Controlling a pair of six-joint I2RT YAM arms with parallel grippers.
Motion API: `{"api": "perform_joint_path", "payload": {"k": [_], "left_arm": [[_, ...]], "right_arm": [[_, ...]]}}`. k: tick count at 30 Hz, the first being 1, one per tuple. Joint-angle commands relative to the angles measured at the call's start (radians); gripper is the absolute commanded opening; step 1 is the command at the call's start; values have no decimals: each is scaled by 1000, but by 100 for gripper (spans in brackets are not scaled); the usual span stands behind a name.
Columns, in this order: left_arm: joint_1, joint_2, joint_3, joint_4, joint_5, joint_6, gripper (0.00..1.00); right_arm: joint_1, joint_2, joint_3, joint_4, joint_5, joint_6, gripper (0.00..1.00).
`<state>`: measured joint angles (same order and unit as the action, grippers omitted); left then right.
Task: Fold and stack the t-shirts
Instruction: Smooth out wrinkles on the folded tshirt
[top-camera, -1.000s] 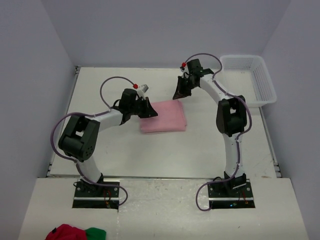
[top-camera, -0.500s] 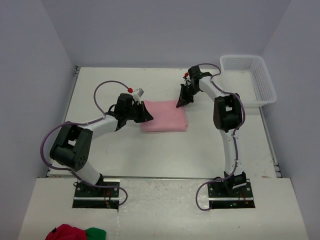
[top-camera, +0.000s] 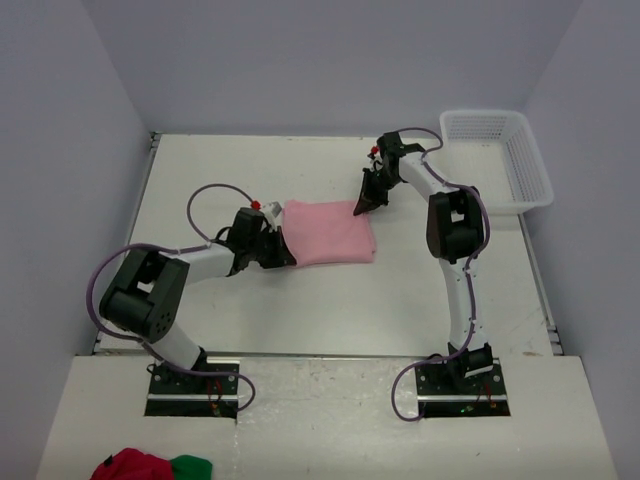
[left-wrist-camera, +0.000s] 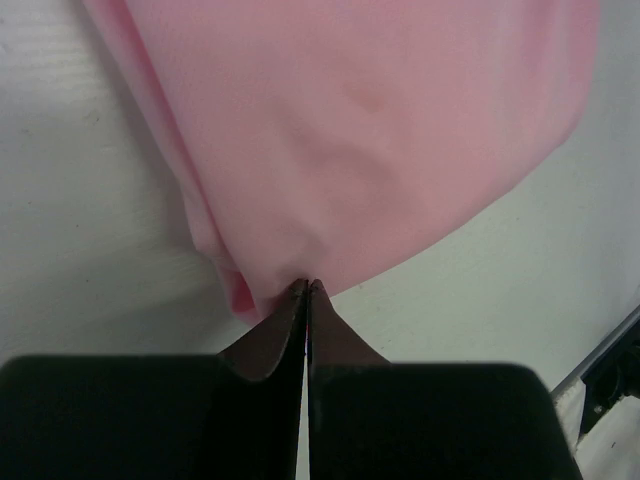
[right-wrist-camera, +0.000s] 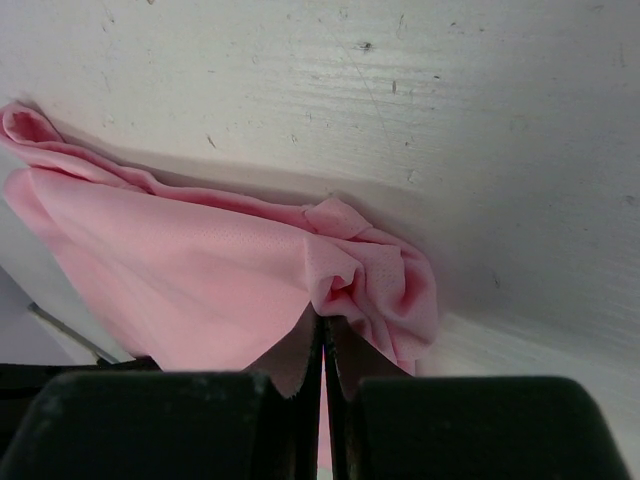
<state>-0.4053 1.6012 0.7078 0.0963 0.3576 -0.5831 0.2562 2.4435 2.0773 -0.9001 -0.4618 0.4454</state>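
A light pink t-shirt (top-camera: 327, 232) lies folded into a rough rectangle in the middle of the white table (top-camera: 220, 310). My left gripper (top-camera: 283, 256) is at the shirt's near-left corner. In the left wrist view its jaws (left-wrist-camera: 307, 287) are shut, touching the shirt's (left-wrist-camera: 370, 130) edge. My right gripper (top-camera: 360, 207) is at the shirt's far-right corner. In the right wrist view its jaws (right-wrist-camera: 322, 320) are shut, pressing on a bunched fold of the shirt (right-wrist-camera: 200, 290). The collar and label are hidden.
A white plastic basket (top-camera: 530, 165) stands at the far right corner of the table. A red and green cloth bundle (top-camera: 145, 466) lies on the near ledge at bottom left. Grey walls close in the table on three sides.
My left gripper has moved from the shirt's far-left edge toward me to its near-left corner. My right gripper moved onto the far-right corner and has stayed there since.
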Motion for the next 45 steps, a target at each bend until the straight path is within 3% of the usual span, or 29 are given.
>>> {"api": "perform_joint_path", "payload": {"k": [1, 11, 24, 29, 30, 33, 34, 36, 37, 40, 41, 45], "left_arm": [[3, 55, -33, 29, -28, -6, 0], [3, 51, -87, 40, -25, -20, 0], [-7, -179, -153, -59, -55, -31, 0], [-36, -316, -104, -164, -146, -14, 0], [-38, -334, -90, -181, -167, -8, 1], [-38, -377, -18, -251, -230, 14, 20], [-38, -374, 30, -285, -236, 20, 32], [-35, -356, 120, -341, -253, 46, 42], [-30, -324, 157, -360, -253, 52, 56], [29, -229, 260, -385, -129, 57, 73], [52, -206, 269, -368, -18, 45, 74], [149, -90, 292, -262, 151, 23, 75]], "right_arm": [[-5, -18, 23, -22, 25, 12, 0], [-9, -17, 17, -20, 34, 6, 0], [-14, -46, 12, -17, 16, -25, 0], [-11, -193, -95, 93, -15, -62, 1], [-9, -216, -101, 102, -29, -65, 6], [-6, -294, -105, 98, -51, -68, 14], [-5, -316, -108, 90, -58, -68, 20], [3, -388, -128, 83, -60, -71, 29], [6, -415, -150, 79, -63, -71, 35], [12, -532, -204, 70, -66, -71, 39], [15, -614, -265, 76, -70, -71, 39], [18, -878, -498, 225, -133, -40, 45]]}}
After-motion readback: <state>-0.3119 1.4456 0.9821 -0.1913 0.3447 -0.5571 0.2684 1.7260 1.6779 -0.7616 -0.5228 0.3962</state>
